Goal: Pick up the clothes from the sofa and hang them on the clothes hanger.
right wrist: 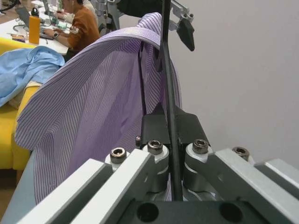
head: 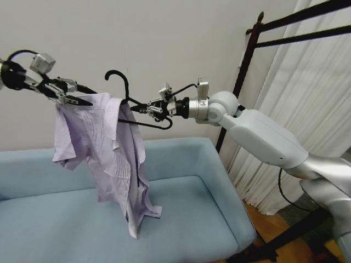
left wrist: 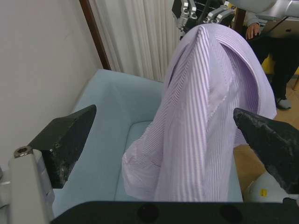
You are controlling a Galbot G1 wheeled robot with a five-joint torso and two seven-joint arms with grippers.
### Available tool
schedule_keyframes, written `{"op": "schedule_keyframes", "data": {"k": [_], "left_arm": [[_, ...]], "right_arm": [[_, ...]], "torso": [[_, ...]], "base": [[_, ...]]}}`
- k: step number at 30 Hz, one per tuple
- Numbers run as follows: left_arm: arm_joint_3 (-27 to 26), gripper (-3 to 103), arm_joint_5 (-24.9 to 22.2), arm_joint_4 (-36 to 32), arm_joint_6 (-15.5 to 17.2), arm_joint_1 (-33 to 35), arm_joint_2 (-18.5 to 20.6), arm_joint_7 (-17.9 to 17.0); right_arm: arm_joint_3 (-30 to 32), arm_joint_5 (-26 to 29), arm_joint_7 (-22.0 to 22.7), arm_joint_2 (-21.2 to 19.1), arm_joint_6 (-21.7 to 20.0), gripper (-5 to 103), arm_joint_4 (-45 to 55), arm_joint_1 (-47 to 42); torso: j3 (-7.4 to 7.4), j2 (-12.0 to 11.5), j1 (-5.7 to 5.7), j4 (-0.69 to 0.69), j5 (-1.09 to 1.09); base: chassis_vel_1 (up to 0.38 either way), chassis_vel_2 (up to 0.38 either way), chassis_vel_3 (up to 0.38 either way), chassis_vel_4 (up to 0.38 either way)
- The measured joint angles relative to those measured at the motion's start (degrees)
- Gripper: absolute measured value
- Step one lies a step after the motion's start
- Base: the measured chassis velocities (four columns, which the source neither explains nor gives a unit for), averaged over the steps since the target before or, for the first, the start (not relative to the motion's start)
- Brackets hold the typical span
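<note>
Right gripper [head: 149,109] clamped on a thin black clothes hanger [right wrist: 168,70]: in the right wrist view both black fingers [right wrist: 154,128] press against the hanger's bar from either side, no gap between them. Right arm reaches in from the robot's right, held level above the pale blue fabric sofa [head: 186,219]. Hanger sits in the air, hook uppermost and tilted. A lilac, finely striped cotton shirt [head: 109,142] is draped over the hanger; one shoulder lies across the hanger's far arm, the body and sleeves hang down in loose folds, and the lowest hem dangles over the sofa seat; cannot tell whether it touches the cushion. Left gripper [head: 82,100] is at the shirt's outer shoulder, on the side away from the right gripper. Left wrist view: its two dark fingers [left wrist: 70,135] are spread wide with the shirt's shoulder between and ahead of them, nothing pinched; contact with the fabric cannot be judged. Shirt is clear of the sofa backrest. Dark metal clothes rack [head: 245,63] stands to the robot's right behind the sofa's end, beside a white curtain [head: 312,109], well apart from the hanger and shirt
</note>
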Motion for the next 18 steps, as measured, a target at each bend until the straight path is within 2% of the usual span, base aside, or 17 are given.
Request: {"op": "schedule_keyframes", "data": {"k": [2,7,12,14,15,18], "left_arm": [[-0.4,93,0.1,0.2,0.0,0.5,0.1,0.4],[-1.2,97,0.2,1.1,-0.1,1.7,0.6,0.9],[-2.7,93,0.2,1.7,-0.3,3.4,1.0,1.2],[-3.9,84,0.2,2.1,-0.3,4.5,1.4,1.4],[-3.9,84,0.2,2.1,-0.3,4.5,1.4,1.4],[-4.7,68,0.2,2.4,-0.5,5.3,1.6,2.2]], "right_arm": [[0.0,0.4,0.2,0.2,0.0,2,-0.2,0.0],[0.1,0.6,0.7,0.5,0.1,2,-0.4,-0.1],[0.2,0.8,1.2,0.8,0.4,2,0.0,0.0],[0.2,0.8,1.2,0.8,0.5,2,0.0,0.3],[0.2,0.8,1.2,0.8,0.5,2,0.0,0.3],[0.2,0.9,1.3,0.6,0.6,2,-0.1,0.4]], "torso": [[0.0,0.0,0.0,0.0,0.0],[0.0,0.0,0.0,0.0,0.0],[0.0,0.0,0.0,0.01,-0.01],[0.0,0.0,0.0,0.0,-0.01],[0.0,0.0,0.0,0.0,-0.01],[0.0,0.0,0.0,0.0,-0.01]], "base": [[0.0,0.0,0.0,0.0],[0.0,0.0,0.0,0.0],[0.0,0.0,0.0,0.0],[0.0,0.0,0.0,0.0],[0.0,0.0,0.0,0.0],[0.0,0.0,0.0,0.0]]}}
